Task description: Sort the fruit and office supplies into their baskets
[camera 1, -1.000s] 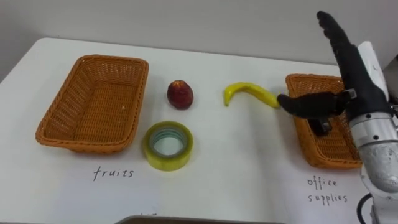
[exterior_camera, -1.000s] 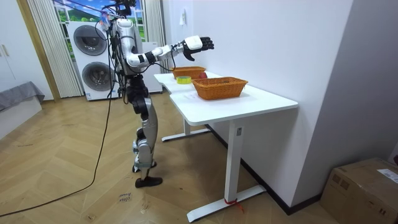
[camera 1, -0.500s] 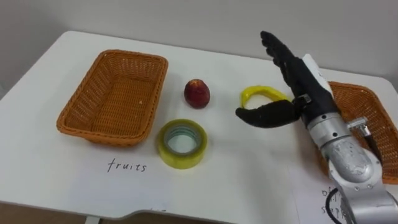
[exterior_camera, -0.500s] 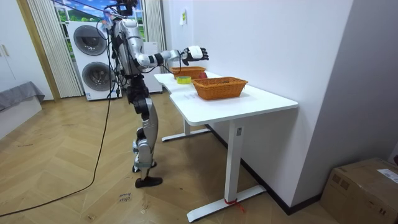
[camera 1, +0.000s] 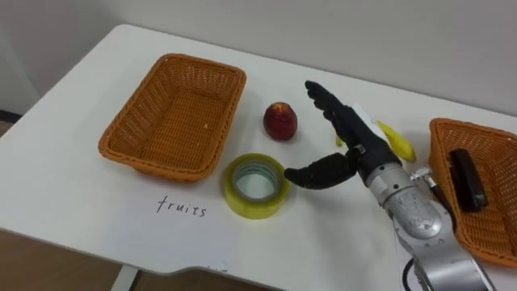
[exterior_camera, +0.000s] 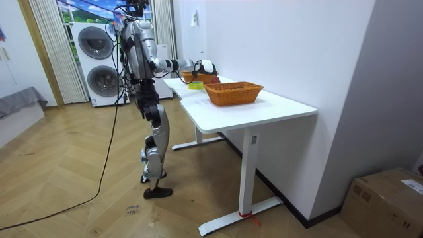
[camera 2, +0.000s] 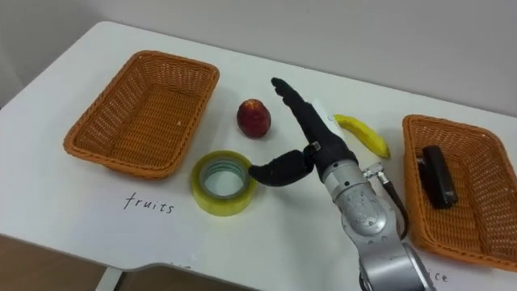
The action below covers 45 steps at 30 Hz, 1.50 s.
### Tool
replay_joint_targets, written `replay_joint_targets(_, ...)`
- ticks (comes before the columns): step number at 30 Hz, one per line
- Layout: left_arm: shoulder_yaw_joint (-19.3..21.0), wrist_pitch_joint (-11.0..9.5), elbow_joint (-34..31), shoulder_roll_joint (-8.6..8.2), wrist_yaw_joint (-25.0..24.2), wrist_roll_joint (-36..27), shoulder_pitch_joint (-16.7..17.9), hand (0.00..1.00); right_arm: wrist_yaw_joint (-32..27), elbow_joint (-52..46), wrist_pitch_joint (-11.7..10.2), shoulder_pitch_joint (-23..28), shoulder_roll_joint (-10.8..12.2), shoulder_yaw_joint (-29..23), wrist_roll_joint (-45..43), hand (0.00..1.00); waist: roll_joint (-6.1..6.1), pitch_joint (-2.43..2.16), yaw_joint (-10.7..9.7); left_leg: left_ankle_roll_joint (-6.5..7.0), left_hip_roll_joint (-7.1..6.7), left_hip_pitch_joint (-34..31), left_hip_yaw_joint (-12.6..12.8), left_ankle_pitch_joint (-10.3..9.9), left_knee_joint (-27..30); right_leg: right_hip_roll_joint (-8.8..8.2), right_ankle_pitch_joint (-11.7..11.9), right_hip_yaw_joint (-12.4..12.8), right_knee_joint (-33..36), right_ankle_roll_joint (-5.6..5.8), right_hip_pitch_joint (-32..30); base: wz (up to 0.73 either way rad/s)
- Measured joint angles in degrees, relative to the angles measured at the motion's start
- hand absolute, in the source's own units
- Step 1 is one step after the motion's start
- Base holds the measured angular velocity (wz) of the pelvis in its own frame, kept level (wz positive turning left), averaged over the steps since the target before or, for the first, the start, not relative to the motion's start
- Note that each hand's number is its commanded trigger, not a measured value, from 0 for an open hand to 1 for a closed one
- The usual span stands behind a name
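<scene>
My right hand (camera 1: 354, 139) is open over the middle of the white table (camera 1: 97, 210), fingers straight, thumb stretched toward a yellow-green tape roll (camera 1: 256, 186) just to its left. It holds nothing. A red apple (camera 1: 280, 121) lies beyond the tape. A yellow banana (camera 1: 395, 140) lies behind the hand, partly hidden by it. The wicker basket on the left (camera 1: 174, 113) is empty. The wicker basket on the right (camera 1: 485, 234) holds a black office item (camera 1: 467, 178). In the room view I stand at the table's long side, right arm reaching over it.
Handwritten labels mark the table in front of each basket. The table's near edge (camera 1: 121, 263) runs close below the tape. A wall stands behind the table's far edge. In the room view, washing machines (exterior_camera: 99, 63) stand behind me on a wooden floor.
My right hand has come from above the right basket leftward and down to beside the tape roll. The head view has shifted with it.
</scene>
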Motion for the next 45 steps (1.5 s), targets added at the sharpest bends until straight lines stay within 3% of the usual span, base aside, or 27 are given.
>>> replay_joint_targets(4, 0.01, 0.50, -0.27, 0.03, -0.90, 0.01, -0.04, 0.00, -1.24, 3.20, 0.04, -2.44, -0.02, 1.39, 1.43, 0.00, -0.08, -0.01, 0.68, 0.02, -0.02, 0.01, 0.06, 0.04, 0.01, -0.06, 0.00, -0.10, 0.00, 0.00, -0.10, -0.02)
replay_joint_targets(14, -0.01, 1.82, -0.26, 0.02, -1.15, 0.26, -0.06, 0.00, -1.97, 5.99, 0.67, -2.62, 0.20, 3.16, 0.60, 0.00, -0.11, -0.02, 2.45, 0.12, -0.25, -0.14, -0.38, 0.09, 0.01, -0.23, 0.01, -0.48, 0.00, 0.01, -0.14, 0.00)
replay_joint_targets(24, 0.01, 2.54, -0.26, -0.04, -1.16, 0.26, -0.07, 0.00, -2.51, 6.38, 0.71, -2.64, 0.38, 3.18, 0.47, 0.00, 0.20, 0.19, 2.70, 0.48, -0.81, -0.32, -1.14, 0.30, 0.00, -0.63, 0.06, -0.58, 0.00, 0.32, -0.12, 0.02)
replay_joint_targets(36, 0.11, 2.75, -0.58, -0.50, -1.55, 0.44, -0.23, 0.00, -2.76, 7.70, 0.79, -2.64, 2.13, 3.19, -1.50, 0.00, 0.19, 0.19, 3.53, 0.56, -0.86, -0.44, -1.31, 0.35, 0.06, -0.70, 0.11, -0.59, 0.00, 0.44, -0.15, 0.00)
replay_joint_targets(45, 0.19, 2.81, -2.27, -0.63, -2.88, 2.18, -0.10, 0.00, -2.71, 7.74, 0.85, -2.71, 2.17, 3.18, -5.12, 0.00, 0.12, 0.13, 3.68, 0.56, -0.89, -1.43, -1.62, 0.35, 0.51, -0.73, 0.11, -1.33, 0.04, 0.44, -0.78, 0.02)
